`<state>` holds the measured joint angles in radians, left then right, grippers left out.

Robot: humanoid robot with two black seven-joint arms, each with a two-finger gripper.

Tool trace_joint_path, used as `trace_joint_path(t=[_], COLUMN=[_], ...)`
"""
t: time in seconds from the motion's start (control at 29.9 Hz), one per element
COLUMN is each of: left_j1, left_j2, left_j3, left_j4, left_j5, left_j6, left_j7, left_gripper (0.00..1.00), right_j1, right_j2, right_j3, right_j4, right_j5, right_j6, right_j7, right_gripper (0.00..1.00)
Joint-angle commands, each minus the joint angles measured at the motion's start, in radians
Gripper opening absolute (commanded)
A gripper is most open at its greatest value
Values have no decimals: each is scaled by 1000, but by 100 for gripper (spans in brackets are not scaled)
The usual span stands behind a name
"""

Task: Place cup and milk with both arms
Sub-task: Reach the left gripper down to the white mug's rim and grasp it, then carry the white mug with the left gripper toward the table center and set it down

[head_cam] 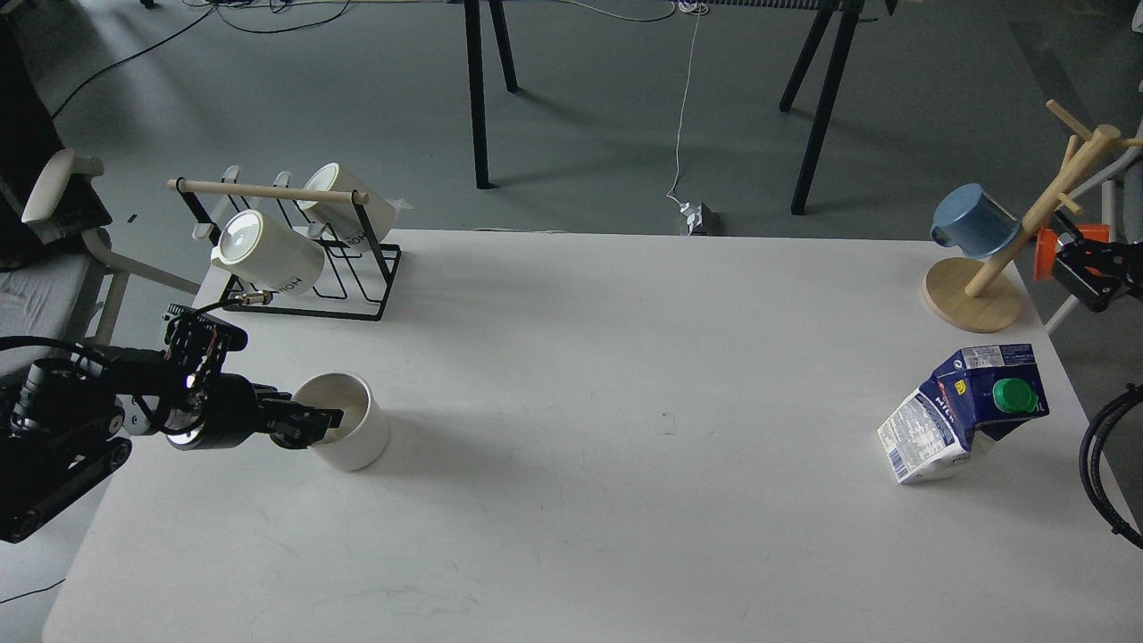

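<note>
The cup [350,436], a plain white mug with a cream inside, stands on the white table [625,402] at the left. My left gripper [311,427] reaches in from the left at the cup's near-left rim. One finger lies over the rim inside the cup and the other outside, closed on the rim. The milk [964,411], a dented carton with a dark blue top and a green cap, leans at the table's right edge. My right gripper [1079,268] is small and dark at the far right, beyond the table and well behind the milk.
A black wire rack [304,268] with two "HOH" mugs stands behind the cup. A wooden mug tree [991,286] with a blue cup [973,223] stands at the back right corner. A black cable loop [1103,473] hangs by the right edge.
</note>
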<state>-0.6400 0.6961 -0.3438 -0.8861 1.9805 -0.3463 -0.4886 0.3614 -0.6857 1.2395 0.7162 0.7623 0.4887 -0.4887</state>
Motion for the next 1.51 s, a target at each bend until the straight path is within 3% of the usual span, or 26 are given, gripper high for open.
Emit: trace_joint_path(t=[0.0,0.2,0.33,0.57,0.8,0.97,1.2,1.34,1.47], left_j1=[-4,-36,-128,-242,-236,-216,-196,-194,-188], left_j2=[2,10,-3,-226,-437,-512,-526,-524,-523], left_j3=[5,-11,-17,-8,41,127,129,131,128], left_j4=[-1,-22,-80,-71,58,72,84,85,85], left_j5=[-5,-9,-70,-175,-97,-42,-45,-46,-54], left_j6=[88,81,-26,-123,-120,-108,-89,-89,-91], left_j7=[0,0,0,0,0,0,0,0,0], left_gripper=[0,0,0,0,0,0,2,11,29], right_j1=[-2,-4,-4,-1,-1,1,1,-1,-2], right_j2=[0,0,-5,-18,-34,-37,-38,-45,-45], right_j3=[0,0,1,5,5,3,0,-5,-6], right_j4=[0,0,-1,-6,-12,-14,-12,-11,-11], right_j5=[0,0,0,0,0,0,-1,-1,0], right_j6=[0,0,0,0,0,0,0,0,0], right_j7=[0,0,0,0,0,0,0,0,0], right_gripper=[99,99,99,99,99,99,99,99,99])
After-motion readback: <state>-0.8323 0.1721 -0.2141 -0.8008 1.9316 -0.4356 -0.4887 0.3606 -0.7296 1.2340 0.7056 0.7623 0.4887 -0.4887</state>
